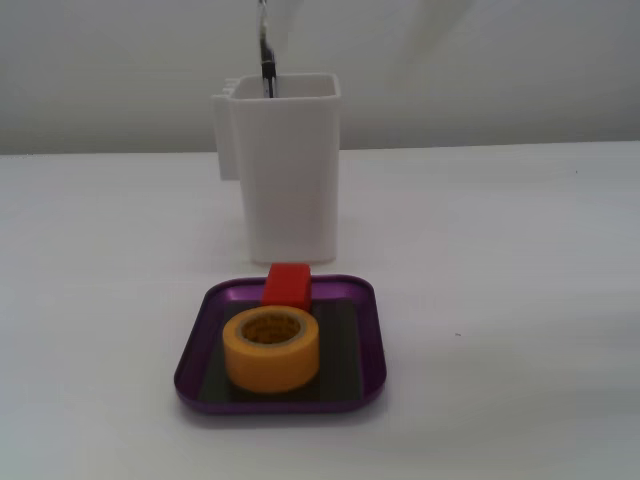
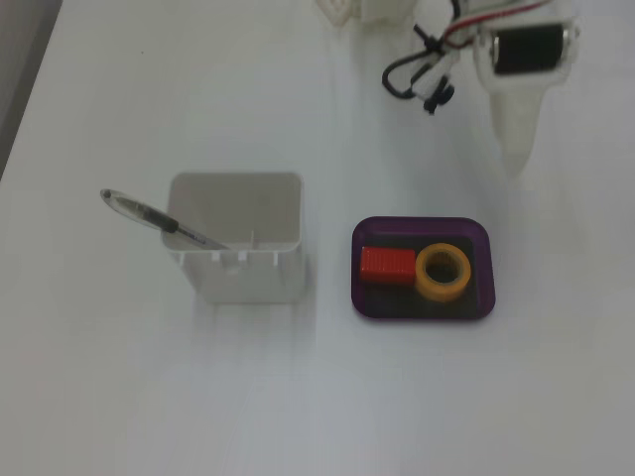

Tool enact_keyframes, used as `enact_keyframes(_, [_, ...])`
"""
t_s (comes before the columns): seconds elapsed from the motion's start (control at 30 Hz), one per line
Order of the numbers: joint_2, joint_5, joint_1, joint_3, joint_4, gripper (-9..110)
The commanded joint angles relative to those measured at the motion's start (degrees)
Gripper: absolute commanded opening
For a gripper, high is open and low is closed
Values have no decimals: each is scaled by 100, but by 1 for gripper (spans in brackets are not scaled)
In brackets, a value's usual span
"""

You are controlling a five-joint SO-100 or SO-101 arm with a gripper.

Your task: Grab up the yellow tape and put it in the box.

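Note:
The yellow tape (image 1: 271, 348) lies flat inside the box (image 1: 197, 345), a shallow purple tray, in its front part. In another fixed view the tape (image 2: 443, 272) is in the right half of the box (image 2: 422, 225). A red cube (image 1: 287, 285) (image 2: 386, 265) sits in the box too, close beside the tape. My white gripper (image 2: 515, 167) shows only in the fixed view from above, at the top right, beyond the box and apart from it. Its jaws form one tapered point, so it looks shut and empty.
A tall white plastic container (image 1: 288, 170) (image 2: 238, 243) stands next to the box and holds a pen (image 2: 159, 216) (image 1: 266, 60). Dark cables (image 2: 422, 69) hang by the arm at the top. The table is white.

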Motion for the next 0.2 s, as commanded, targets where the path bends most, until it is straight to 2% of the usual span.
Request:
enact_keyframes(0.0, [1143, 0, 44, 422, 97, 17])
enact_keyframes(0.17, [2355, -9, 62, 2320, 53, 17])
